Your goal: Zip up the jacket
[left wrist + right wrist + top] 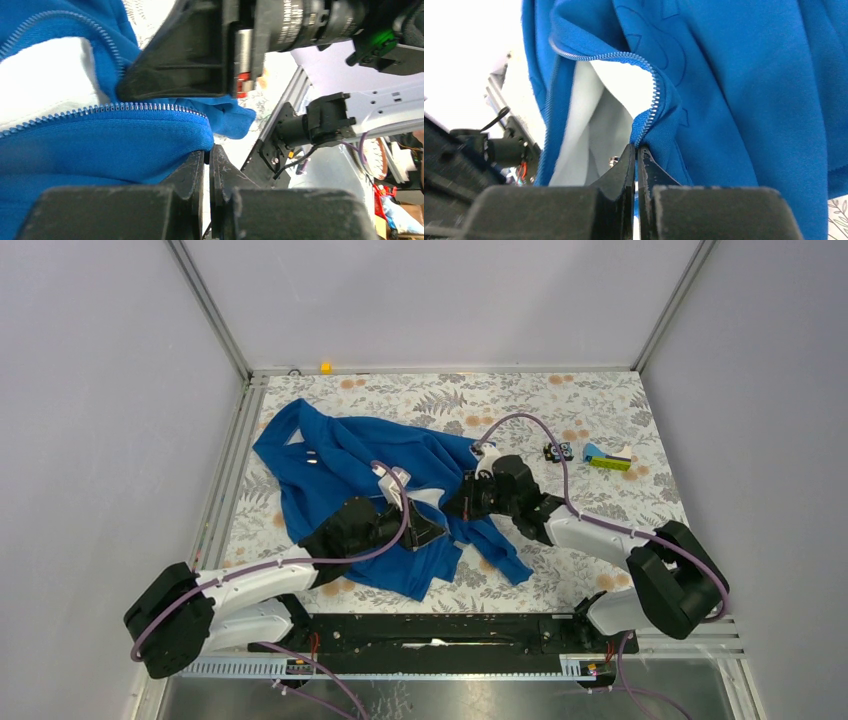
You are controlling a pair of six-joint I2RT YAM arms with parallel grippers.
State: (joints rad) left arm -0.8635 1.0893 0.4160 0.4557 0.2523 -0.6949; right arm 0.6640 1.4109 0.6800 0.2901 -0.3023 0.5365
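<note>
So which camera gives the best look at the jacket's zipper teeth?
Left wrist: a long run of zipper teeth crosses it, close and sharp. Right wrist shows a shorter curved stretch ending at the right gripper. The top view shows the whole jacket, its teeth too small to see.
</note>
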